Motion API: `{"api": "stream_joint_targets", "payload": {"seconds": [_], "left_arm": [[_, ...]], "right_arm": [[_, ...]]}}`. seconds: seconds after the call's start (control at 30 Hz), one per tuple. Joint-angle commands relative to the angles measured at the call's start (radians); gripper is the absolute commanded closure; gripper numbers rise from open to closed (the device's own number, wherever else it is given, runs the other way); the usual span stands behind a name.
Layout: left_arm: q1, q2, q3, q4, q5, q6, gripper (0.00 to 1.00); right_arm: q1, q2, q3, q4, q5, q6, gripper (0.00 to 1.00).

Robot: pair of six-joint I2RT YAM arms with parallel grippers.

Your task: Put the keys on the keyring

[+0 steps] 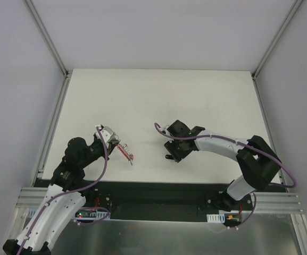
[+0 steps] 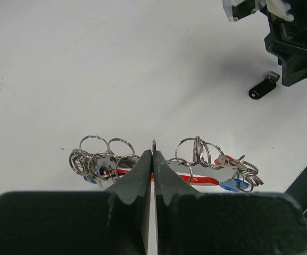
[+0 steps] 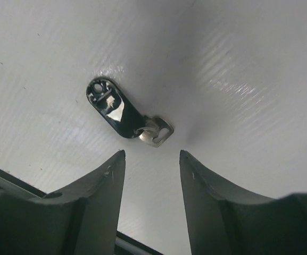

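Note:
The keyring (image 2: 198, 179) is a bunch of silvery rings with a curved red tag and blue key heads (image 2: 230, 184). It hangs across my left gripper (image 2: 153, 154), which is shut on one thin ring at the middle. From above, the keyring (image 1: 126, 153) sits just past the left gripper (image 1: 118, 143), well above the table. A black-headed key (image 3: 116, 109) lies flat on the table, its silvery end (image 3: 157, 132) just beyond my right gripper (image 3: 152, 153). That gripper is open and holds nothing. From above, this key (image 1: 168, 157) lies under the right gripper (image 1: 170, 153).
The white table (image 1: 158, 95) runs between grey side walls and metal rails. In the left wrist view the black key (image 2: 263, 87) lies to the far right, under the right arm's black housing (image 2: 294, 42). A dark mounting strip (image 1: 158, 194) lies along the near edge.

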Motion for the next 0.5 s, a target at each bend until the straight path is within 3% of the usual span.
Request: {"api": "stream_joint_targets", "payload": {"seconds": [0.0, 0.3, 0.47], "left_arm": [[0.003, -0.015, 0.027, 0.055, 0.019, -0.015, 1.0], [0.003, -0.024, 0.027, 0.055, 0.014, -0.017, 1.0], [0.003, -0.033, 0.026, 0.055, 0.013, -0.017, 1.0]], "right_arm": [[0.001, -0.025, -0.054, -0.007, -0.031, 0.084, 0.52], [0.045, 0.105, 0.044, 0.062, -0.13, 0.139, 0.53], [0.077, 0.217, 0.217, 0.079, -0.163, 0.179, 0.53]]}}
